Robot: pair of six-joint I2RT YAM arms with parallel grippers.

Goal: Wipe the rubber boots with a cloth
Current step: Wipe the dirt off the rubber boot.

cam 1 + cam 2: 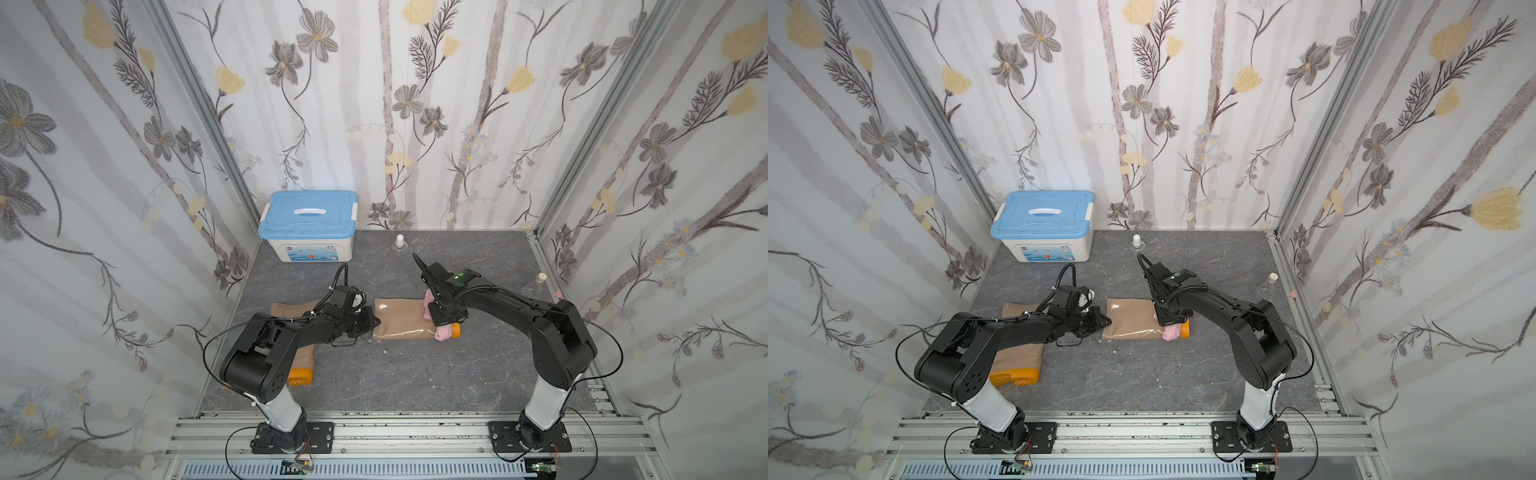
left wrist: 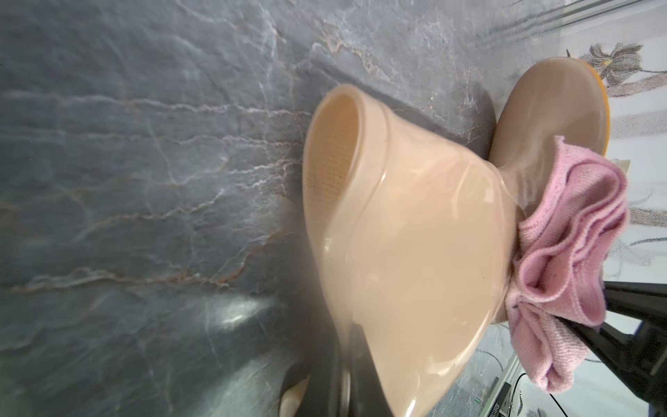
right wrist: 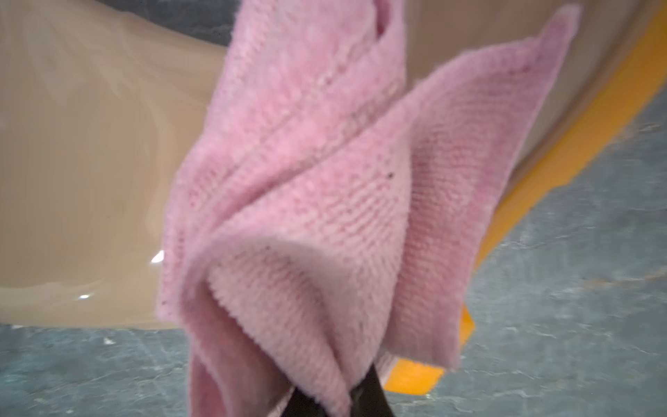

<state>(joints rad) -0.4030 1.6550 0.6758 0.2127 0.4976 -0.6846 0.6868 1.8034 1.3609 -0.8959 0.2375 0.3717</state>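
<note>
One tan rubber boot (image 1: 399, 320) (image 1: 1131, 318) lies on its side mid-table, with its shaft mouth (image 2: 335, 173) towards my left gripper and its orange heel (image 1: 456, 330) on the right. My left gripper (image 1: 372, 322) (image 2: 348, 361) is shut on the rim of that shaft. The pink cloth (image 1: 444, 333) (image 3: 317, 187) is bunched in my shut right gripper (image 1: 441, 320) (image 3: 335, 393), and it rests against the boot's ankle near the heel. The other boot (image 1: 291, 309) lies under my left arm, where its orange sole (image 1: 300, 376) shows.
A white box with a blue lid (image 1: 308, 224) stands at the back left. A small clear bottle with a white cap (image 1: 400, 243) is at the back, and another bottle (image 1: 536, 284) is by the right wall. Flowered walls enclose three sides.
</note>
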